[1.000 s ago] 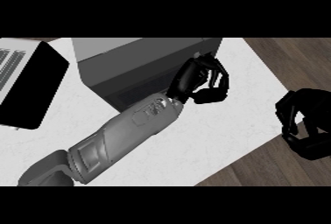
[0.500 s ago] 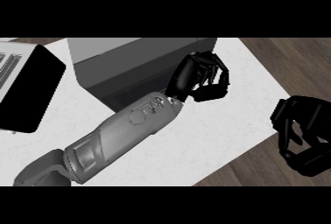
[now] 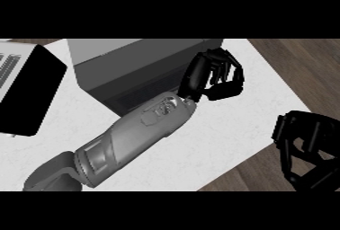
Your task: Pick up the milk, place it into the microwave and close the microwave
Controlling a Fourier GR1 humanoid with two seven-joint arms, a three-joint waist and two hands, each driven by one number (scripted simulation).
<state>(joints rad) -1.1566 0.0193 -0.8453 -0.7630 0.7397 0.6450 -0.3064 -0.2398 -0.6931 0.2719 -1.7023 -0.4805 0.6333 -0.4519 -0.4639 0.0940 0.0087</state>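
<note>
No milk shows in the head view. The grey microwave [image 3: 126,67] sits at the top centre of the white counter. A separate black panel [image 3: 30,96] stands at the left. My left forearm crosses the counter from the lower left. My left hand [image 3: 214,77] is at the microwave's right end, fingers curled, and nothing can be seen in them. My right hand [image 3: 306,146] hangs over the counter's right edge at the lower right, with relaxed fingers and nothing in them.
The white counter [image 3: 225,134] ends in a slanted edge at the right, with dark wood floor [image 3: 299,63] beyond it. A striped light panel [image 3: 10,67] shows at the far left beside the black panel.
My left hand has crept slightly up and right along the microwave's right end. My right hand has drifted down and a little left, toward the lower edge.
</note>
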